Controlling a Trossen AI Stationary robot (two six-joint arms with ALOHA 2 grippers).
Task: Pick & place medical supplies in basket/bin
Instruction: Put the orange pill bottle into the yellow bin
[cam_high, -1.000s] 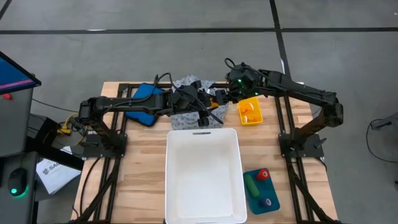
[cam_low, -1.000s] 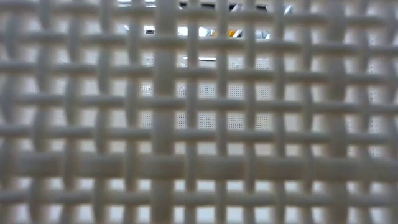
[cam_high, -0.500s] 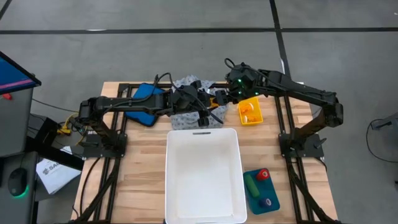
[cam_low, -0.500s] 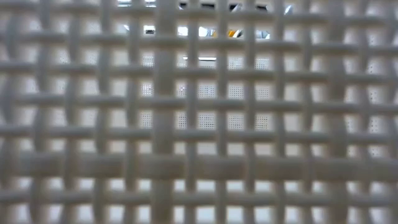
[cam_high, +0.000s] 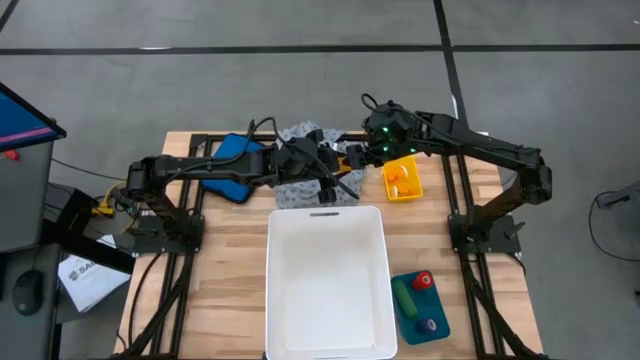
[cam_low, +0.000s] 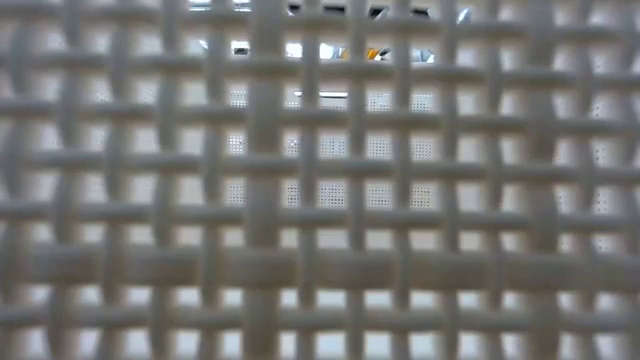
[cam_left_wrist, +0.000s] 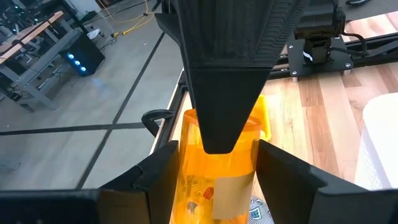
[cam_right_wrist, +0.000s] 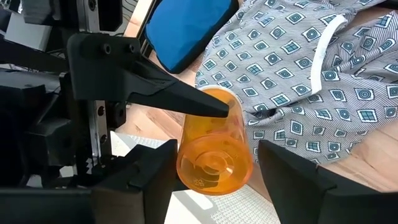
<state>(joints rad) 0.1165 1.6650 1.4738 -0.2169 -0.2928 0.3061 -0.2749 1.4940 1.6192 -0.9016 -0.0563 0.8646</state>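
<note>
The orange pill bottle (cam_right_wrist: 214, 146) hangs between the two grippers, above the patterned gown (cam_right_wrist: 311, 74) and just past the far rim of the white basket (cam_high: 327, 280). In the right wrist view the left gripper (cam_right_wrist: 205, 106) has it pinched across its upper part, one dark finger (cam_right_wrist: 174, 93) lying flat on the near side, while the right gripper's (cam_right_wrist: 214, 174) own fingers stand apart on either side of the bottle's base, not touching it. The left wrist view shows the mirror of that: the left fingers flank the bottle (cam_left_wrist: 221, 168) and the other arm's finger crosses its front. This looks like a handover. To do it well, the right fingers should close squarely on the base, below the left fingertips, and get a firm hold before the left lets go. The smooth round plastic could twist or slip if pinched off-centre.
</note>
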